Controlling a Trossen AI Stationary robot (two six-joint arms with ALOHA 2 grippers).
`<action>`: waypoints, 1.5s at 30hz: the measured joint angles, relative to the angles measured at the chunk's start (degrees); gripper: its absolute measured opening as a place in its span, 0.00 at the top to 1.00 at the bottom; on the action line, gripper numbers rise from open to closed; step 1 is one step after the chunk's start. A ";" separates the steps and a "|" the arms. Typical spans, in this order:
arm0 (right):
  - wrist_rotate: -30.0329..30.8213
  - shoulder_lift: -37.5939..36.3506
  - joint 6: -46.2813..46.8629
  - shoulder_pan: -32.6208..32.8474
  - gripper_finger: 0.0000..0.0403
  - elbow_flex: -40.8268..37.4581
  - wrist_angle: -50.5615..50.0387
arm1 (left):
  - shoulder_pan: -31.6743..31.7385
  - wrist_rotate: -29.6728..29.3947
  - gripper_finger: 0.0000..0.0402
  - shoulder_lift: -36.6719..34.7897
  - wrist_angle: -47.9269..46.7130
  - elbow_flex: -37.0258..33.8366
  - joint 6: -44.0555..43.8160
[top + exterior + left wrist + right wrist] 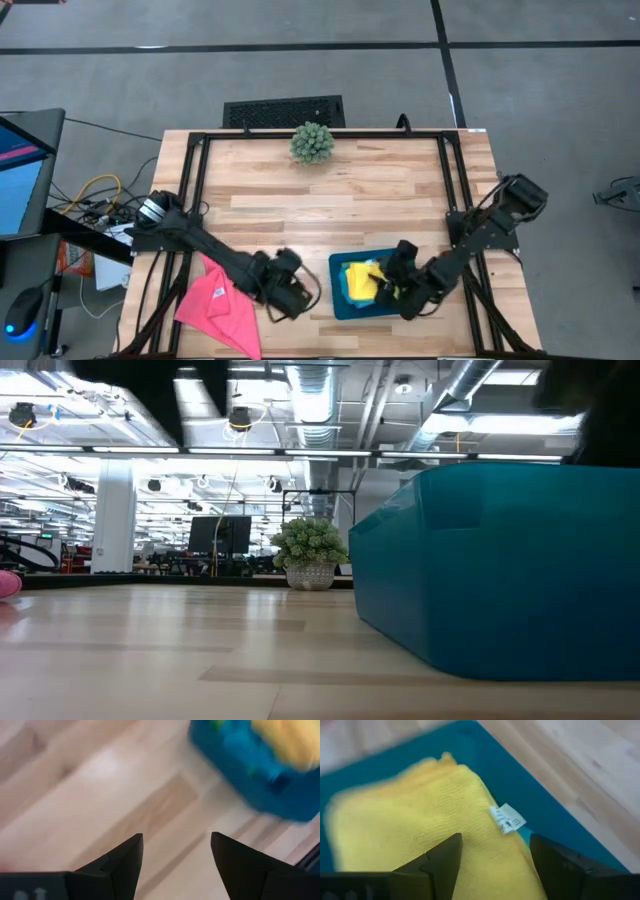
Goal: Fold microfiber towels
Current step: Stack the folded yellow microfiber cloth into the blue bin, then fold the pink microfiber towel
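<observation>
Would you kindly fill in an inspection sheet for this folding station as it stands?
Surface: wooden table, black frame around it.
Job's things: yellow towel in the teal tray; pink towel spread at the near left edge.
Clutter: spiky green plant at the far edge.
Grippers: left gripper open over bare wood; right gripper open over the yellow towel.
Cables: yellow and dark leads beside the table's left.
Surroundings: grey floor, monitor at left.

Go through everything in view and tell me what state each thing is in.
Yellow towel: folded, lying in the tray.
Pink towel: unfolded, spread at the table edge.
Teal tray: upright on the table.
Left claw: open, empty.
Right claw: open above the yellow towel.
</observation>
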 joint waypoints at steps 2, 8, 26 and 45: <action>-2.77 1.96 -0.26 -2.12 0.35 -0.04 -0.09 | -2.04 1.52 0.44 0.34 -2.23 0.00 -3.43; -6.60 3.97 -3.27 -5.49 0.35 0.35 1.55 | -8.36 2.43 0.44 0.39 -7.75 -0.89 -15.19; 0.51 -10.03 -8.59 -3.78 0.35 0.85 -0.38 | -26.55 10.83 0.44 0.36 -5.34 -14.91 -37.32; 0.37 -10.03 -8.50 -4.61 0.35 0.85 -0.42 | -27.32 13.88 0.50 0.36 1.16 -25.31 -31.95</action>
